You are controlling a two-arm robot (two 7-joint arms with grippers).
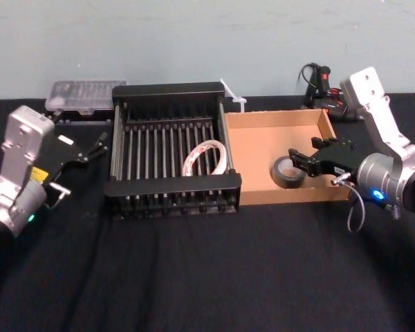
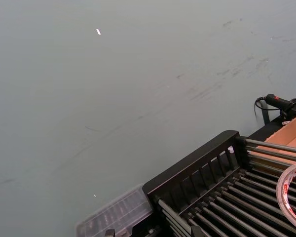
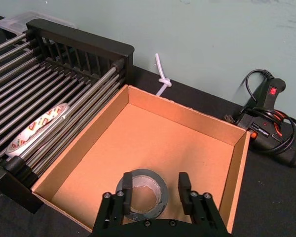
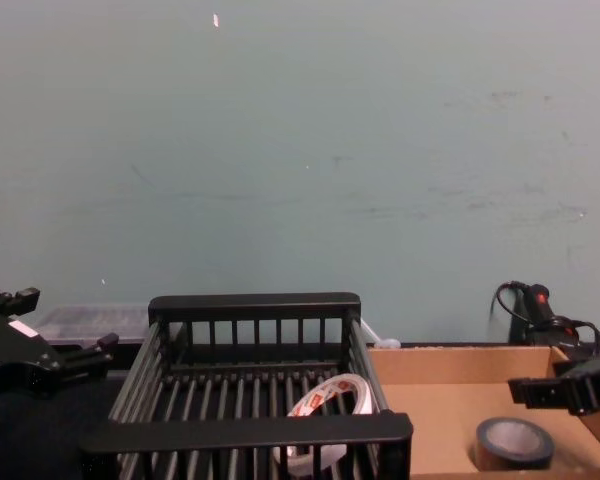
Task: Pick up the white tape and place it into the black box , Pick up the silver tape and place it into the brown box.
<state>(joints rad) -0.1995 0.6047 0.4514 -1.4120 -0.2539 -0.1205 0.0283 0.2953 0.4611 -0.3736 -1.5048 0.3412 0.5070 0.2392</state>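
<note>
Looks almost finished, with the white tape leaning on its edge on the slats inside the black box and the silver tape lying flat on the floor of the brown box, near the front wall. Shows the right end effector open just above the silver roll, with one of the fingers on each side; perhaps not touching it, but hard to judge from the wrist view. Risks hooking the roll on a finger when pulling back low, and so dragging it to the low cardboard wall or over it. Risks also pushing this wall and sliding the brown box on the surface. Could knock the white tape flat if the black box is bumped. Leaves the left end effector open and idle, left of the black box.
</note>
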